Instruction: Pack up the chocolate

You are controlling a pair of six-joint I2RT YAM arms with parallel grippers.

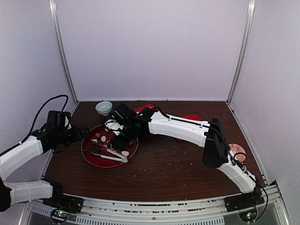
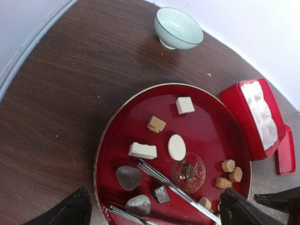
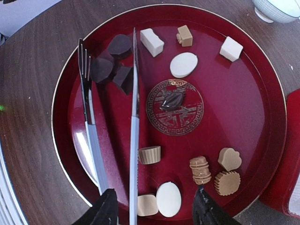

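Observation:
The chocolate lies scattered on a round red plate (image 3: 243,108): dark pieces (image 3: 112,65) at the left, cream ones (image 3: 183,64) and tan ones (image 3: 150,154). Metal tongs (image 3: 133,117) rest on the plate with their tips by the dark pieces. My right gripper (image 3: 156,208) stands over the tongs' handle end. One tong arm runs by its left finger and the other lies between the fingers. The right finger is well apart from both. My left gripper (image 2: 154,213) hangs open by the plate's (image 2: 206,122) left rim, holding nothing.
A red box (image 2: 234,108) lined with white paper cups (image 2: 260,112) sits beside the plate, with its lid (image 2: 285,154) next to it. A pale bowl (image 2: 178,29) stands behind the plate near the back wall. A small round pinkish object (image 1: 239,152) lies by the right arm.

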